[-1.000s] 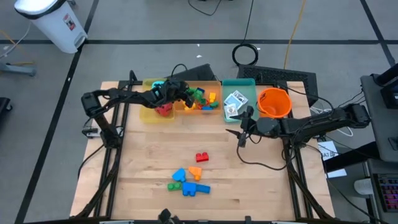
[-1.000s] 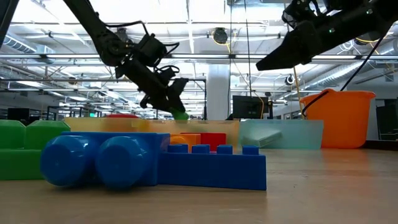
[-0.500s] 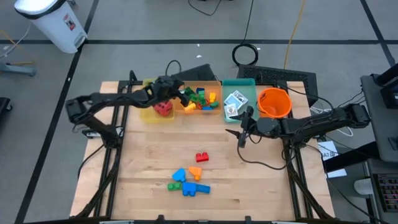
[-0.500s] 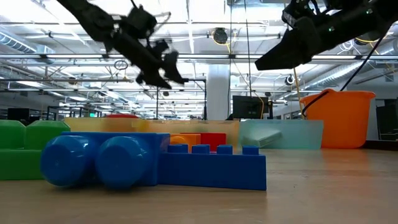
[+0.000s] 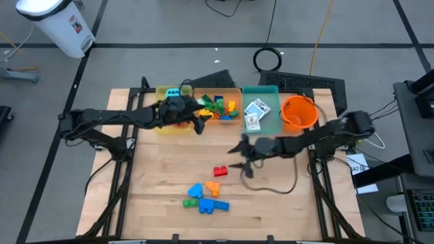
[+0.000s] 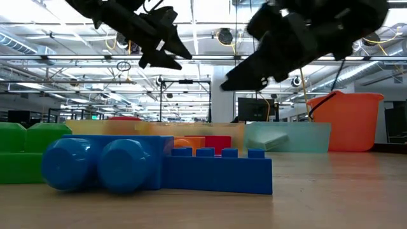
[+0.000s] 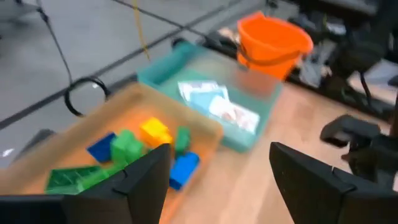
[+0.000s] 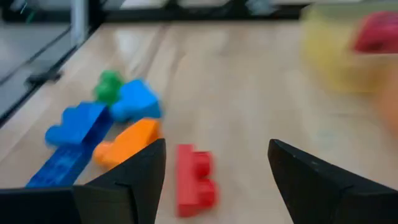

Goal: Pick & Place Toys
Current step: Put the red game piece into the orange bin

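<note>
A red brick [image 5: 220, 171] lies flat on the wooden table, and a cluster of blue, orange and green bricks [image 5: 205, 196] lies nearer the front edge. My right gripper [image 5: 239, 159] is open and empty, above the table just to the right of the red brick [image 8: 196, 180]. My left gripper [image 5: 199, 125] is open and empty, above the front edge of the yellow and orange trays. The orange tray [image 5: 234, 120] holds several bricks [image 7: 134, 149]. The teal tray holds card packs [image 5: 256, 112]. A red die [image 8: 376, 31] sits in the yellow tray, and part of a cyan die [image 5: 172, 90] shows behind my left arm.
An orange bucket [image 5: 299, 112] stands right of the teal tray [image 5: 261, 90] at the table's far right. The three trays line the far edge. Bare wood lies between the trays and the loose bricks. A dark cable [image 5: 271, 190] trails on the table near my right arm.
My right gripper has swung from in front of the teal tray toward the table's left and near edge, ending beside the red brick. My left gripper has risen from the orange tray and drawn back a little toward the near edge. A green piece at its fingertips no longer shows.
</note>
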